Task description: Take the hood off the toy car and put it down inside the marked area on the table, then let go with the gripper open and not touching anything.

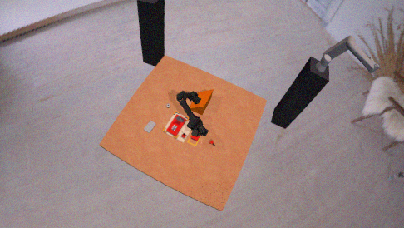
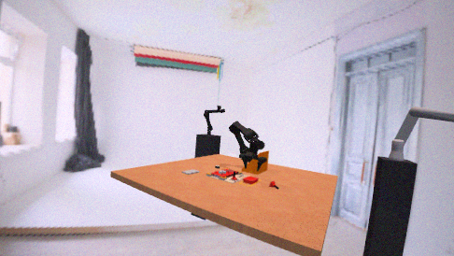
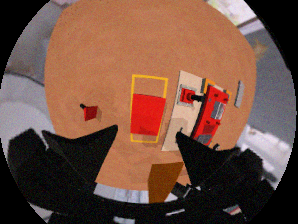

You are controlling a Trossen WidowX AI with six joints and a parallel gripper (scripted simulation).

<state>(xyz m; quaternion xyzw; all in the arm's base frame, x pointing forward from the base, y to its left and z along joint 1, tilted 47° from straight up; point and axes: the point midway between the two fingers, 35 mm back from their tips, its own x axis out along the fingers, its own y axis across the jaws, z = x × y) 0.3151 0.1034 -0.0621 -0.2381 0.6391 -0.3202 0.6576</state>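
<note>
With its fingers spread wide and nothing between them, the hand (image 1: 201, 132) (image 2: 253, 164) (image 3: 148, 131) seems past the release, the hood (image 1: 194, 138) (image 2: 250, 179) (image 3: 147, 114) lying flat within the yellow outline (image 1: 192, 144) (image 3: 149, 77). What remains, I judge, is to keep the fingers open and clear of it. The hood's long axis runs along the outline's long sides, its far edge short of the outline's far end; which end is its front I cannot tell. Beside the outline sits the car (image 1: 176, 125) (image 2: 223, 174) (image 3: 213, 112); on the opposite side of the outline, a red piece (image 1: 211, 142) (image 2: 272, 184) (image 3: 90, 112) rests on the surface (image 1: 174, 171) (image 2: 280, 210) (image 3: 110, 45).
</note>
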